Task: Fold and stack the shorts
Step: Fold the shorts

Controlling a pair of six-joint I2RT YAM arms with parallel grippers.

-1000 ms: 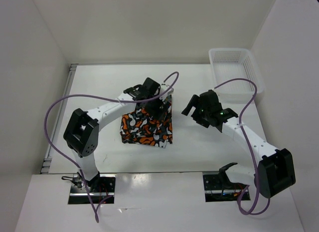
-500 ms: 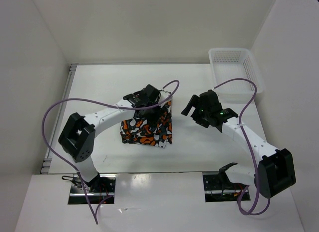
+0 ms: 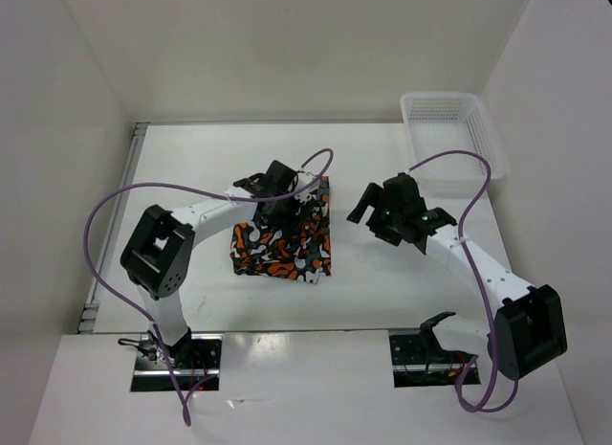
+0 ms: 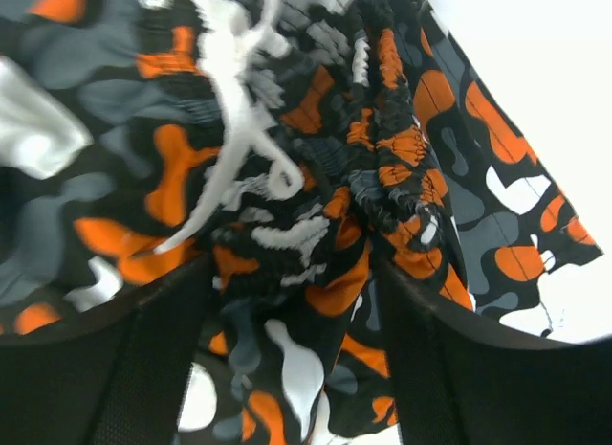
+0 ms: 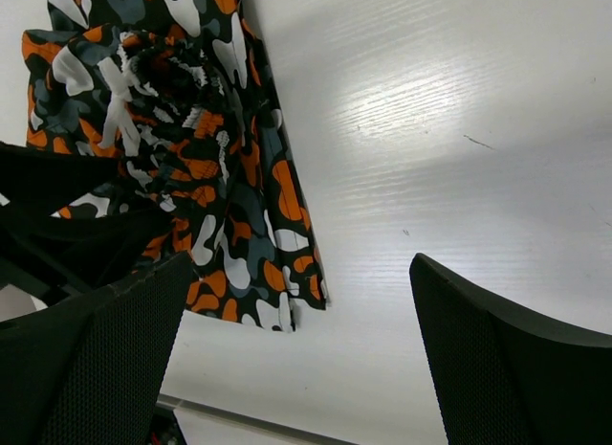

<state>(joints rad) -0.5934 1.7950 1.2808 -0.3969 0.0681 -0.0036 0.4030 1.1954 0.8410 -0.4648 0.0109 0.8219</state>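
The camouflage shorts [image 3: 283,250] lie folded into a rough square at the table's middle. My left gripper [image 3: 281,207] is low over their middle. In the left wrist view its jaws [image 4: 292,368] stand apart, with the bunched waistband [image 4: 382,177] and white drawstring [image 4: 239,120] between and ahead of them. My right gripper [image 3: 367,209] hovers open and empty to the right of the shorts, clear of them. The right wrist view shows the shorts [image 5: 239,206] at upper left and bare table between the gripper's jaws [image 5: 296,359].
A white mesh basket [image 3: 449,129] stands at the far right corner. White walls close in the table on the left, back and right. Purple cables loop over both arms. Bare tabletop [image 3: 382,273] lies right of and in front of the shorts.
My left gripper has shifted left over the middle of the shorts and lowered onto them. The right arm has not moved.
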